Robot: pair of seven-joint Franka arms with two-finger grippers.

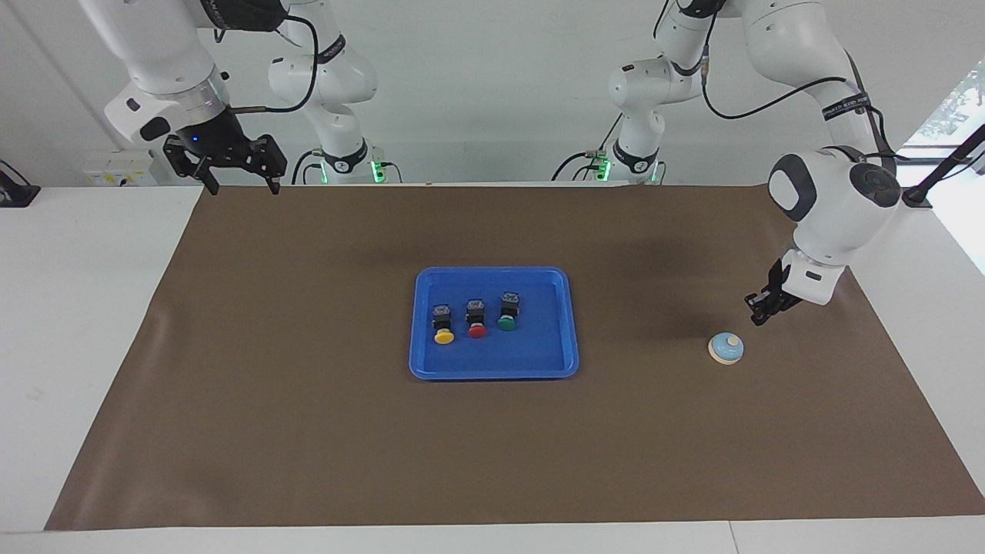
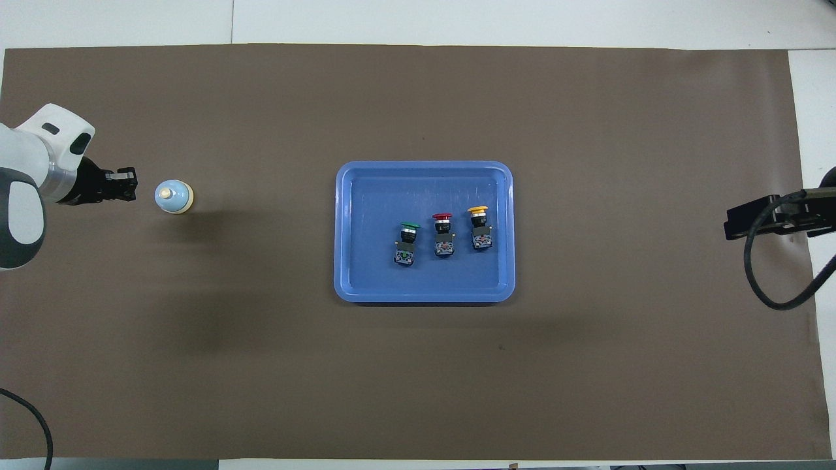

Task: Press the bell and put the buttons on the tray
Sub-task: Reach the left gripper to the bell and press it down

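The light-blue bell [image 1: 726, 348] [image 2: 174, 196] sits on the brown mat toward the left arm's end of the table. My left gripper [image 1: 756, 317] [image 2: 128, 183] hangs shut and empty just above the mat beside the bell, apart from it. The blue tray [image 1: 539, 365] [image 2: 366, 281] lies mid-table and holds three buttons on their sides: yellow [image 1: 442, 323] [image 2: 480, 227], red [image 1: 476, 318] [image 2: 444, 234] and green [image 1: 507, 311] [image 2: 407, 241]. My right gripper [image 1: 241, 185] waits open and empty over the middle of the mat's edge at the right arm's end.
A brown mat [image 1: 308, 431] covers most of the white table. My right gripper's cable [image 2: 774, 219] shows at the mat's edge at the right arm's end.
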